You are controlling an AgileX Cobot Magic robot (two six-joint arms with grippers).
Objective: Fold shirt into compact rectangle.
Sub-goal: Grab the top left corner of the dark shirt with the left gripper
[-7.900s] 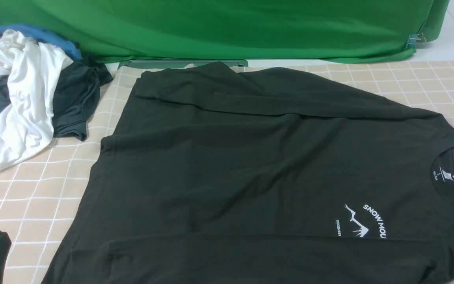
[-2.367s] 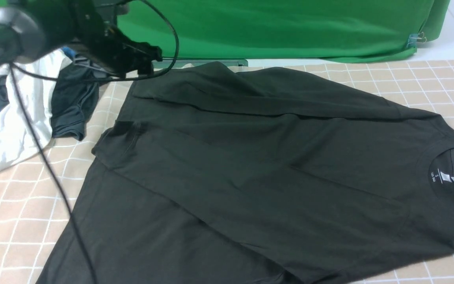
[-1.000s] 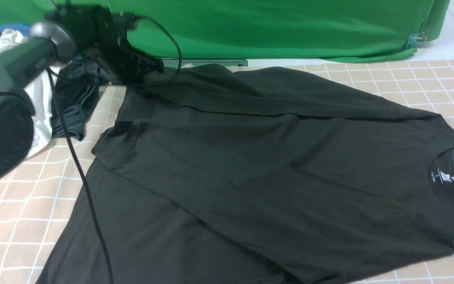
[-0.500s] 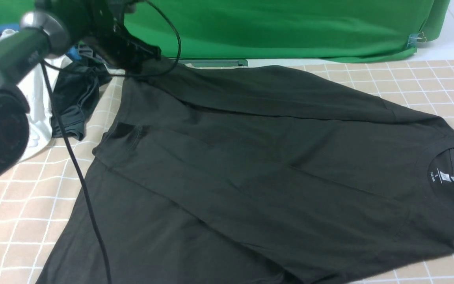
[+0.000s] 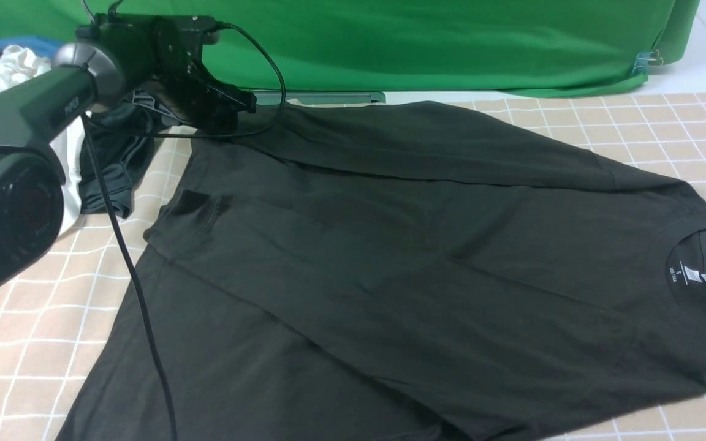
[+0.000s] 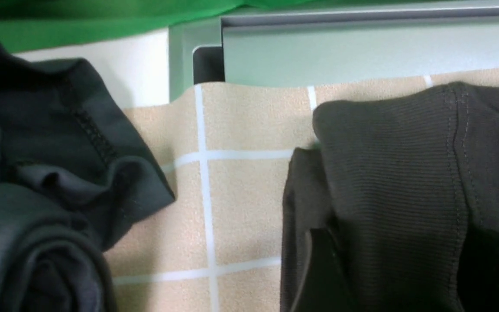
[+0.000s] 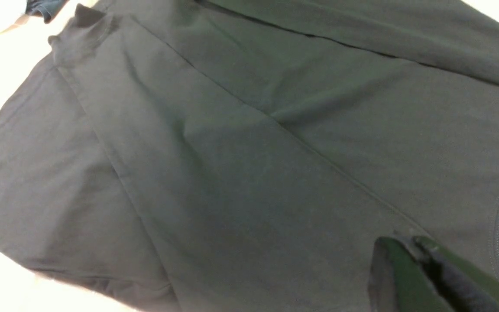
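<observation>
Shirt (image 5: 426,245) hem cropped, left end effector (image 5: 235,106) over cuff (image 6: 388,173)

Dark green-black shirt (image 5: 390,245) spread flat, sleeve folded diagonally across body (collar at right).

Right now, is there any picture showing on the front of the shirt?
No, the shirt shows only plain dark cloth and a small white label.
</observation>
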